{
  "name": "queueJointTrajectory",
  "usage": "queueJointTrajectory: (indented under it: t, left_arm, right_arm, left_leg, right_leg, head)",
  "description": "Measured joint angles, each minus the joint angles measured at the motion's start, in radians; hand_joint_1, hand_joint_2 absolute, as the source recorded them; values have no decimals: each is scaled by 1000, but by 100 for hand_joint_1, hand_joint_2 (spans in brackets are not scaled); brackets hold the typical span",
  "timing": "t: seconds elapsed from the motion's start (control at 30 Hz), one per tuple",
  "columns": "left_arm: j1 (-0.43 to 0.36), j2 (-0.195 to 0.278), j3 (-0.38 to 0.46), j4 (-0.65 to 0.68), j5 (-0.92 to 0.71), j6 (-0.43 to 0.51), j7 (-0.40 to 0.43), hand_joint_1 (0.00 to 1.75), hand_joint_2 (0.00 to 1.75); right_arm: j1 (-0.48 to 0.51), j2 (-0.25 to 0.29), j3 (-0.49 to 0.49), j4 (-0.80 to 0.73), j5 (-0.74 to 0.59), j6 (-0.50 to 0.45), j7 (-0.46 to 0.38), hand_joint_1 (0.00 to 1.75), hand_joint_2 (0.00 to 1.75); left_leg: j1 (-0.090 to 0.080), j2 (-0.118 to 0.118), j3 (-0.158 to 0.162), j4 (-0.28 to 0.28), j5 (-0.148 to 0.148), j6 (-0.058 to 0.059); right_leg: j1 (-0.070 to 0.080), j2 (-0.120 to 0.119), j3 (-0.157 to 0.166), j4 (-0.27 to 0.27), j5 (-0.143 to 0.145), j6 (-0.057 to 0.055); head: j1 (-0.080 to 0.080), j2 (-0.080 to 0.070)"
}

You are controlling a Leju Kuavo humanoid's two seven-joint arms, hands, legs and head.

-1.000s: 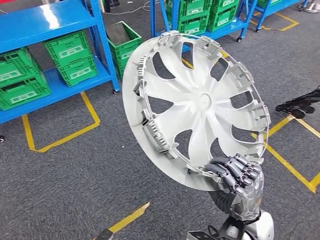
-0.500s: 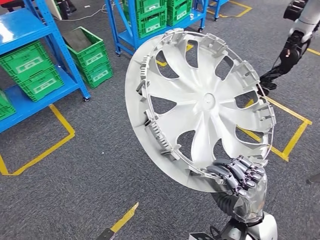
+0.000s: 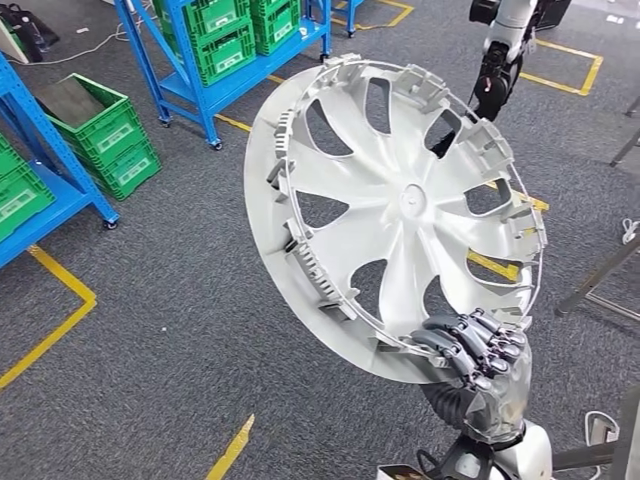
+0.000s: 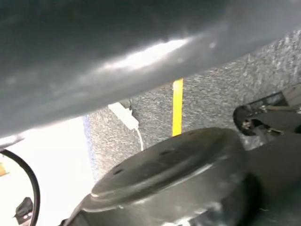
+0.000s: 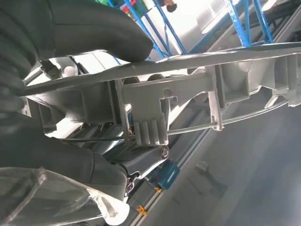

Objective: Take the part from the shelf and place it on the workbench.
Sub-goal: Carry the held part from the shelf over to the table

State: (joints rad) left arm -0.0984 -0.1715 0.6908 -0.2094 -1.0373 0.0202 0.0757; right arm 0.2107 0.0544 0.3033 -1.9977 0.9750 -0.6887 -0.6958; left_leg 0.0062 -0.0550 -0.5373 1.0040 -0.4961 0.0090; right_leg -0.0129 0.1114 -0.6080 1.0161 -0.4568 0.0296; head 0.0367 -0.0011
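The part is a large silver wheel cover (image 3: pixel 400 210) with curved spokes and clips around its rim. It is held up on edge in the middle of the head view, its inner side facing me. My right hand (image 3: pixel 483 365) grips its lower rim, dark fingers (image 3: pixel 460 345) curled over the edge. In the right wrist view the thick thumb (image 5: pixel 99 28) lies along one side of the rim (image 5: pixel 149 101) and the fingers (image 5: pixel 53 160) lie against the other side.
Blue shelves (image 3: pixel 181 85) with green crates (image 3: pixel 219 40) stand at the back left. A green crate (image 3: pixel 98 130) sits on the grey carpet. Another robot's arm (image 3: pixel 502 50) hangs at the back right. Metal legs (image 3: pixel 596 275) cross the right edge. Yellow tape (image 3: pixel 53 330) marks the floor.
The whole scene has slid left in the picture, so the camera has turned right. The wheel cover stays in my right hand, in the same grip and pose.
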Motion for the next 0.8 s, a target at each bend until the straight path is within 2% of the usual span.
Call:
queueJointTrajectory:
  t: [0.07, 0.1, 0.17, 0.2, 0.23, 0.27, 0.33, 0.37, 0.4, 0.43, 0.47, 0.5, 0.57, 0.63, 0.67, 0.7, 0.73, 0.77, 0.8]
  left_arm:
    - [6, 2, 2, 0, 2, -2, 12, 0, 0]
    - [9, 3, 4, 0, 4, 1, 28, 0, 0]
    - [17, 4, 12, 0, 8, 20, 87, 0, 0]
    - [21, 4, 17, 1, 9, 33, 125, 0, 0]
    - [24, 4, 21, 2, 10, 42, 162, 0, 0]
    - [26, 2, 24, 2, 10, 44, 197, 0, 0]
    - [27, -3, 30, 3, 11, 33, 254, 0, 0]
    - [27, -5, 32, 4, 11, 26, 276, 0, 0]
    - [27, -7, 35, 4, 11, 21, 291, 0, 0]
    - [27, -8, 36, 4, 10, 17, 301, 0, 0]
    - [27, -10, 37, 4, 10, 15, 306, 0, 0]
    - [27, -11, 38, 4, 10, 15, 309, 0, 0]
    - [26, -13, 40, 4, 9, 14, 310, 0, 0]
    - [28, -14, 43, 4, 9, 14, 311, 0, 0]
    - [30, -14, 44, 4, 9, 14, 312, 0, 0]
    - [32, -14, 44, 5, 9, 14, 313, 0, 0]
    - [33, -14, 45, 5, 9, 13, 314, 0, 0]
    - [34, -14, 45, 5, 9, 12, 315, 0, 0]
    - [34, -14, 45, 5, 9, 11, 316, 0, 0]
  right_arm:
    - [-2, -3, 1, 1, -1, 0, 0, 175, 175]
    - [-3, -4, 2, 1, -3, 0, 0, 175, 175]
    - [-4, -8, 4, 1, -10, 0, 0, 175, 175]
    - [-3, -12, 5, 2, -15, 0, 1, 175, 175]
    - [-1, -17, 5, 2, -21, 0, 1, 175, 175]
    - [0, -22, 6, 3, -26, 0, 2, 175, 175]
    - [-1, -31, 7, 3, -34, 0, 7, 175, 175]
    - [-4, -35, 8, 4, -36, 0, 10, 175, 175]
    - [-6, -37, 10, 4, -37, 0, 12, 175, 175]
    - [-8, -39, 11, 4, -38, 0, 13, 175, 175]
    - [-8, -41, 13, 5, -38, 0, 14, 175, 175]
    - [-8, -43, 14, 5, -38, 0, 14, 175, 175]
    - [-9, -45, 15, 5, -39, 0, 16, 175, 175]
    - [-12, -46, 18, 6, -39, 0, 17, 175, 175]
    - [-12, -46, 20, 6, -39, 0, 17, 175, 175]
    - [-13, -47, 21, 6, -40, 0, 17, 175, 175]
    - [-13, -48, 22, 7, -40, 0, 17, 175, 175]
    - [-13, -48, 23, 7, -41, 0, 16, 175, 175]
    - [-13, -49, 24, 7, -42, 0, 16, 175, 175]
  left_leg:
    - [3, 24, 0, -8, 7, 11]
    - [3, 38, 0, -10, 8, 14]
    - [1, 66, -2, -9, 8, 17]
    - [0, 81, -2, -9, 8, 17]
    - [0, 95, -2, -9, 7, 16]
    - [0, 107, -1, -9, 6, 15]
    - [-3, 127, 2, -8, 2, 10]
    - [-6, 134, 4, -7, 0, 5]
    - [-9, 142, 5, -5, -1, 0]
    - [-12, 151, 6, -4, -2, -4]
    - [-11, 160, 7, -3, -3, -8]
    - [-10, 160, 7, 0, -8, -13]
    - [-5, 123, -10, 44, -45, -23]
    - [-3, 75, -62, 169, -115, -27]
    - [-3, 67, -92, 238, -144, -27]
    - [-3, 64, -114, 284, -155, -27]
    - [-3, 62, -119, 293, -144, -25]
    - [-3, 59, -107, 261, -115, -22]
    - [-3, 48, -79, 197, -73, -18]
  right_leg:
    - [3, -47, -30, 53, -35, 7]
    - [3, -78, -56, 111, -67, 10]
    - [1, -101, -113, 240, -123, 16]
    - [0, -105, -127, 277, -132, 18]
    - [0, -108, -121, 273, -121, 20]
    - [0, -115, -95, 229, -95, 20]
    - [4, -158, -10, 84, -44, 16]
    - [6, -176, 22, 29, -31, 11]
    - [9, -188, 39, -1, -29, 5]
    - [12, -187, 42, -7, -32, -1]
    - [11, -173, 39, -7, -29, -7]
    - [10, -162, 37, -7, -26, -12]
    - [6, -141, 34, -10, -20, -24]
    - [5, -117, 30, -11, -16, -33]
    - [6, -105, 29, -10, -15, -35]
    - [7, -90, 29, -10, -14, -36]
    - [8, -76, 29, -10, -14, -36]
    - [8, -61, 29, -9, -13, -36]
    - [8, -46, 30, -8, -13, -36]
  head:
    - [5, 0]
    - [8, 0]
    - [10, 0]
    - [10, 0]
    - [10, 0]
    - [10, 0]
    - [10, 0]
    - [9, 0]
    - [9, 0]
    - [8, 0]
    - [7, 0]
    - [8, 0]
    - [6, 0]
    - [4, 0]
    - [3, 0]
    - [3, 0]
    - [3, 0]
    - [3, 0]
    - [3, 0]
